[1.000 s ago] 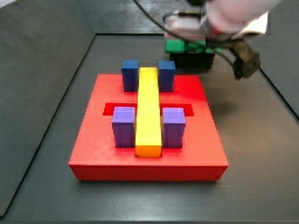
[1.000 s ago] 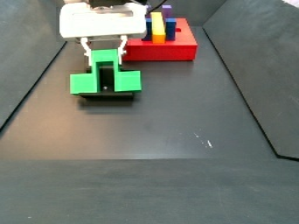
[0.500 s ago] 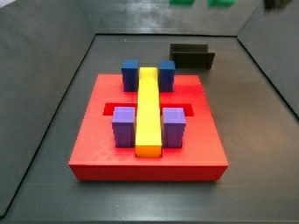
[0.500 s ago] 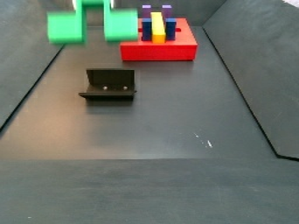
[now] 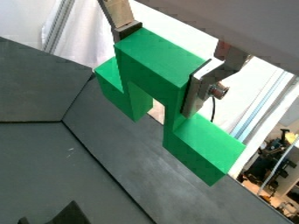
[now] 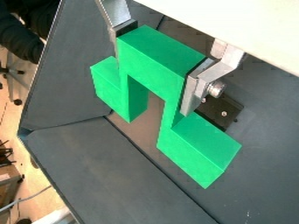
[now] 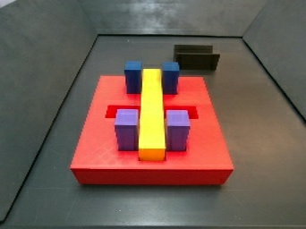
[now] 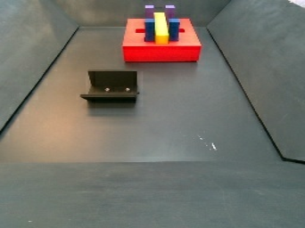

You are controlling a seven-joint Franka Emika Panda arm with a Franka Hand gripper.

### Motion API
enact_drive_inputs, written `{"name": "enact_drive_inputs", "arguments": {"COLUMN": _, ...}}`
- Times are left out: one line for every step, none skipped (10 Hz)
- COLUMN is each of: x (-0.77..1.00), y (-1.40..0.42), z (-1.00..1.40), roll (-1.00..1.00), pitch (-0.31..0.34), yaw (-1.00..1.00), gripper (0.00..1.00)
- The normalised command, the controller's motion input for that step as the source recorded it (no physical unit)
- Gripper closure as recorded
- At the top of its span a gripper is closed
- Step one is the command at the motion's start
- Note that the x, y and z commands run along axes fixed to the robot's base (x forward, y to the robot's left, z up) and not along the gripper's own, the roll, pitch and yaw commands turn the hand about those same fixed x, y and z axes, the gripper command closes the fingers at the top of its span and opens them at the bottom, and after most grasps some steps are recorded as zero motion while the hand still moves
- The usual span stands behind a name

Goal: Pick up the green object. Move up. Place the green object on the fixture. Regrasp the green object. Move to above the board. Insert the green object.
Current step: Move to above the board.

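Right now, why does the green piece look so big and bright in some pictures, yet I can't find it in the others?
In both wrist views the camera sits close, so the green object fills the frame, evenly lit, held between the gripper plates. In a wrist view a pale, overexposed band washes out behind it. Both side views are sharp with soft shadows, showing only the board and the fixture; the gripper is outside their frames.

Side views: opposed, high, angled down; one near the board (image 7: 149,121) with fixture (image 7: 198,57) behind, one reversed. Both share floor, board, fixture. Wrist views: close on gripper (image 5: 163,63) gripping green object (image 5: 163,96), floor beneath.
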Motion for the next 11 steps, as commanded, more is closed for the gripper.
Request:
{"name": "enact_drive_inputs", "arguments": {"x": -1.02, "y": -1.40, "z": 0.27, "roll": -1.00, "pitch": 0.036, "yaw": -0.02, "gripper": 1.00}}
{"name": "enact_drive_inputs", "arguments": {"x": -1.03, "y": -1.40, "z": 0.25, "roll": -1.00, "pitch": 0.034, "yaw": -0.02, "gripper": 1.00}}
{"name": "enact_drive_inputs", "arguments": {"x": -1.15, "y": -1.40, "z": 0.28, "roll": -1.00, "pitch": -0.012, "yaw": -0.01, "gripper": 1.00}}
{"name": "enact_drive_inputs", "arguments": {"x": -1.18, "y": -1.40, "z": 0.27, "roll": -1.00, "pitch": -0.021, "yaw": 0.00, "gripper": 1.00}}
{"name": "enact_drive_inputs", "arguments": {"x": -1.20, "y": -1.40, "z": 0.27, "roll": -1.00, "pitch": -0.033, "yaw": 0.00, "gripper": 1.00}}
{"name": "enact_drive_inputs", "arguments": {"x": -1.23, "y": -1.40, "z": 0.27, "roll": -1.00, "pitch": -0.039, "yaw": 0.00, "gripper": 1.00}}
{"name": "enact_drive_inputs", "arguments": {"x": -0.50, "y": -0.51, "z": 0.10, "roll": -1.00, "pitch": -0.058, "yaw": 0.01, "gripper": 1.00}}
{"name": "enact_drive_inputs", "arguments": {"x": -0.30, "y": -0.27, "z": 0.04, "roll": -1.00, "pitch": -0.058, "yaw": 0.01, "gripper": 1.00}}
{"name": "enact_drive_inputs", "arguments": {"x": -0.11, "y": -0.07, "z": 0.02, "roll": -1.00, "pitch": -0.032, "yaw": -0.01, "gripper": 1.00}}
{"name": "enact_drive_inputs", "arguments": {"x": -0.09, "y": -0.06, "z": 0.03, "roll": -1.00, "pitch": -0.050, "yaw": -0.01, "gripper": 1.00}}
{"name": "enact_drive_inputs", "arguments": {"x": -0.09, "y": -0.02, "z": 0.00, "roll": -0.76, "pitch": -0.065, "yaw": -0.01, "gripper": 1.00}}
